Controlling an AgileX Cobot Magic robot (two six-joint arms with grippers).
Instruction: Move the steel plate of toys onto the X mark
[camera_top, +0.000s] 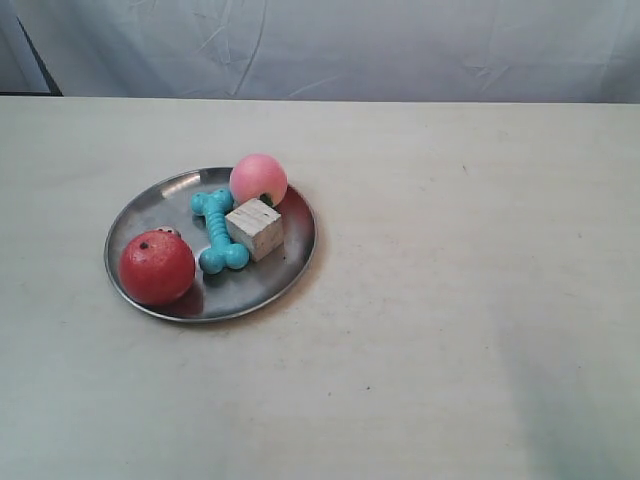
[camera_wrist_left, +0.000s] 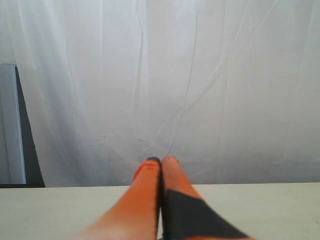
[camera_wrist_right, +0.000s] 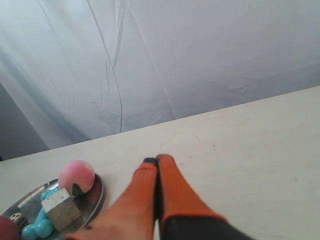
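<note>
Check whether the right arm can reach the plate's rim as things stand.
Probably yes. The right gripper is shut, with the plate close beside it in its wrist view and only bare table between them. It would need to open first.

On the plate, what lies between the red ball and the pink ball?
The teal bone, shown in the exterior view; the wooden cube sits beside it.
</note>
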